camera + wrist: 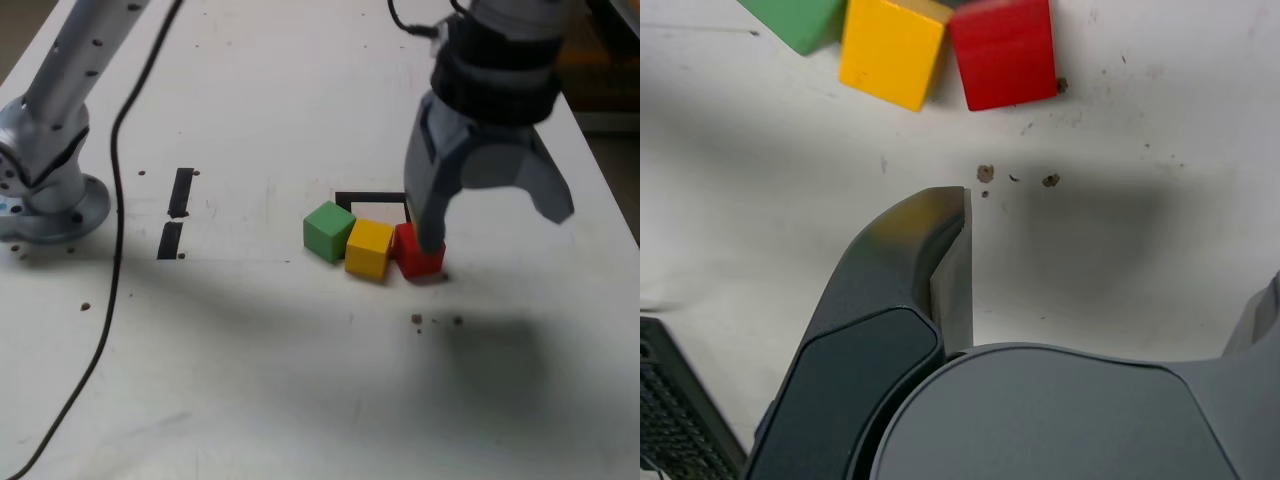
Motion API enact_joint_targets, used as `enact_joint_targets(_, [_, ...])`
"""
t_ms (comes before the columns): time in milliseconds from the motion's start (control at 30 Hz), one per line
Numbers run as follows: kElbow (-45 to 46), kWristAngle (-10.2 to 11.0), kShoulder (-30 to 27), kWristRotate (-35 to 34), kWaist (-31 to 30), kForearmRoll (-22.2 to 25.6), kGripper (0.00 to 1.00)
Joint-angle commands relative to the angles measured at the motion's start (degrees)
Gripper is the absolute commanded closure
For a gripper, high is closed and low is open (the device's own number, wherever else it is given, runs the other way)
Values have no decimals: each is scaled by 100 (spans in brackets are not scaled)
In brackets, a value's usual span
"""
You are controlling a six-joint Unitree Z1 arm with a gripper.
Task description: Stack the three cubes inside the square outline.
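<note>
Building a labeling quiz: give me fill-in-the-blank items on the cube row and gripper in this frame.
1. In the exterior view, the cube between the green cube and the red cube is ____.
2. The gripper has its jaws ____.
3. No cube is stacked on ____ cube.

Missing: yellow; open; another

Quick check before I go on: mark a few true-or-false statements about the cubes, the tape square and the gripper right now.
1. The three cubes sit in a row, green, yellow, red. True.
2. One cube is already stacked on another. False: all rest on the table.
3. The gripper is open and holds nothing. True.
4. The yellow cube lies fully inside the square outline. False: it sits at the outline's near edge.
5. The gripper is over the green cube. False: it is by the red cube.
</note>
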Motion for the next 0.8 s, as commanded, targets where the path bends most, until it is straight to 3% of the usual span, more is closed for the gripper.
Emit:
enact_joint_targets(0, [-98, -51, 130, -71, -55, 71, 1])
enact_joint_targets(767, [255, -271, 448, -301, -148, 67, 1])
